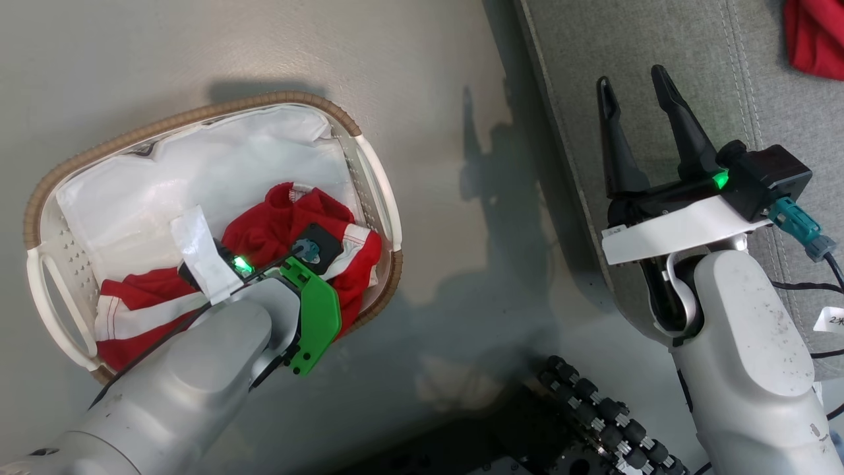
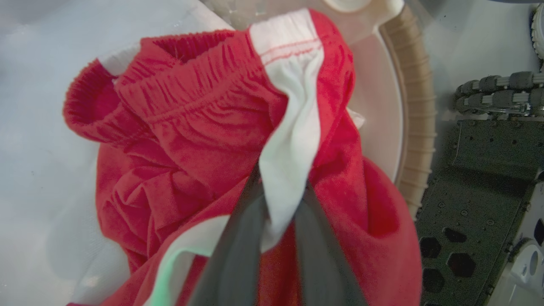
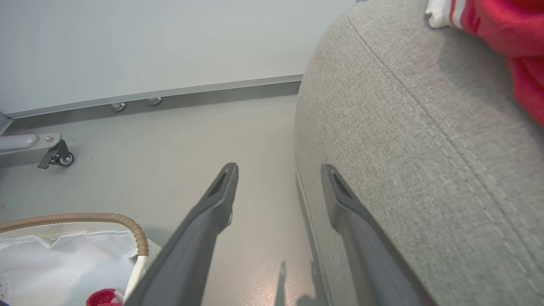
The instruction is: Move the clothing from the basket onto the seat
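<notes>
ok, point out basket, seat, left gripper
basket (image 1: 277, 99), head view, brown woven rim.
seat (image 3: 403, 148), right wrist view, grey cushion fabric.
left gripper (image 2: 280, 189), left wrist view, between fingertips pinching the clothing (image 2: 191, 140).

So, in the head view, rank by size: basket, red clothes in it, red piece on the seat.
Largest: basket.
Then the red clothes in it.
Smallest: the red piece on the seat, though the picture's edge cuts it off.

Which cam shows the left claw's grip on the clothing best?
Left wrist view: both fingers of the left claw pinch a white stripe of the red clothing. Head view: its wrist hides the fingertips down in the basket. Right wrist view: a red scrap at the basket's edge.
</notes>
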